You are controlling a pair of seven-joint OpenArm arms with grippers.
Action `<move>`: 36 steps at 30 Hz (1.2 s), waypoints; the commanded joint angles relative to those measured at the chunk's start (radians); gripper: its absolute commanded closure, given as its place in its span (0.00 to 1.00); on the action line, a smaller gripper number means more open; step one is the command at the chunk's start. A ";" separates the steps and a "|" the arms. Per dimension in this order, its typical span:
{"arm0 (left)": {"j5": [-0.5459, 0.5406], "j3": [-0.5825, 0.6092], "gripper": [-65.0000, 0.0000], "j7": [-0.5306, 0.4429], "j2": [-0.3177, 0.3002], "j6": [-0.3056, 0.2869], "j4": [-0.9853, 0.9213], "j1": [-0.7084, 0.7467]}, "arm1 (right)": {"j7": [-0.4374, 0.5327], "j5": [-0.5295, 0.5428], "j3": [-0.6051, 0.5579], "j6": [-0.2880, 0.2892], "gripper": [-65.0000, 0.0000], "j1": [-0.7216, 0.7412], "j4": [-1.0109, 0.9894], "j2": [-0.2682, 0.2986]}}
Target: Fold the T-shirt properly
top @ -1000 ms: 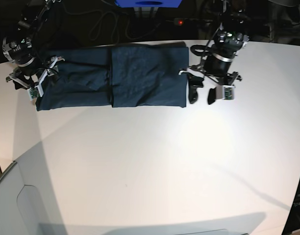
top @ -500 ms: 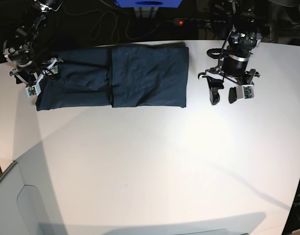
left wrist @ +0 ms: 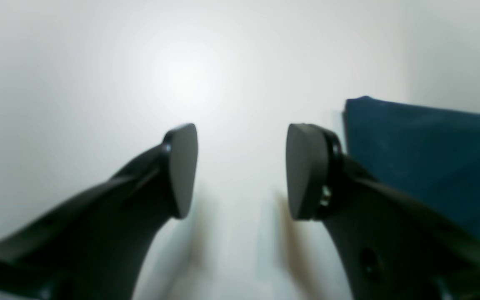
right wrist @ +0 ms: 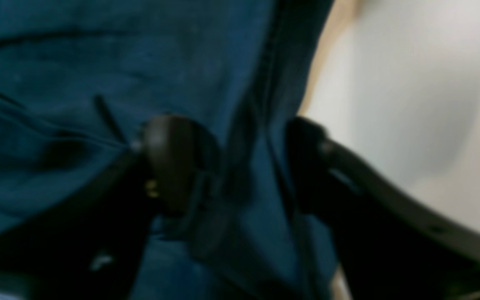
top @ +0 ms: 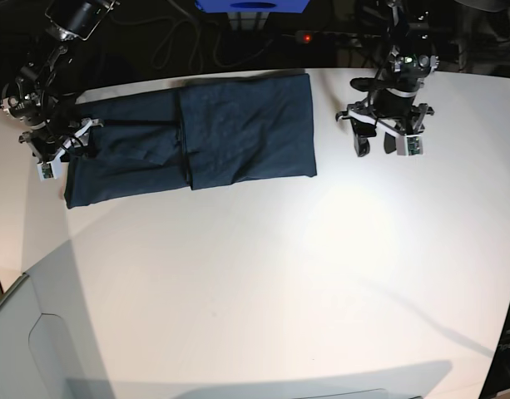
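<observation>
On white table (top: 263,283), navy T-shirt (top: 238,125), right gripper (right wrist: 231,166) closing on its edge, left gripper (left wrist: 240,171) released

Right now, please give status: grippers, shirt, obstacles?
Left gripper open, empty, over bare table. Right gripper fingers around T-shirt edge. Nothing in the way.

Broad matte white table (top: 263,283) under a soft bright glare, dark unlit room behind its far edge, black cables (top: 184,41) trailing there, blue box-like object (top: 253,6) at top centre, small red indicator light (top: 305,36) glowing beside it
</observation>
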 commanded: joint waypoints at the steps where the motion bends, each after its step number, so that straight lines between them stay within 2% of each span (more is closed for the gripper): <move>1: -0.004 -0.002 0.50 -0.022 -0.004 -0.001 0.014 0.000 | -0.090 -0.066 -0.005 0.019 0.64 -0.020 -0.018 -0.003; 3: -0.004 -0.002 0.50 -0.022 -0.004 -0.001 0.014 0.000 | -0.093 -0.066 -0.005 0.019 0.75 -0.020 -0.018 -0.003; 6: -0.004 -0.002 0.50 -0.022 -0.004 -0.001 0.014 0.000 | -0.093 -0.066 -0.007 0.019 0.97 -0.020 -0.018 -0.005; 7: -0.004 -0.002 0.50 -0.022 -0.003 -0.001 0.014 0.000 | -0.093 -0.066 -0.007 0.019 1.00 -0.020 -0.018 -0.005; 12: -0.004 0.005 0.50 -0.022 0.006 -0.001 0.014 0.000 | -0.094 -0.066 -0.007 0.019 1.00 -0.018 -0.009 -0.007; 15: -0.004 0.005 0.50 -0.022 0.025 -0.002 0.014 0.000 | -0.094 -0.066 -0.007 0.019 1.00 -0.023 0.063 -0.011; 19: -0.004 0.012 0.50 -0.022 0.033 -0.002 -0.006 -0.001 | -0.096 -0.070 -0.024 0.019 1.00 -0.027 0.186 -0.040; 27: -0.004 0.131 0.49 -0.027 0.028 -0.002 -0.078 -0.011 | -0.096 -0.066 -0.028 0.019 1.00 -0.064 0.384 -0.106; 32: -0.004 0.159 0.49 -0.024 0.031 -0.002 -0.078 -0.011 | -0.137 -0.066 -0.030 0.019 1.00 -0.076 0.488 -0.139; 36: -0.004 0.170 0.49 -0.022 0.031 -0.002 -0.080 -0.023 | -0.185 -0.066 -0.116 0.019 1.00 -0.109 0.610 -0.162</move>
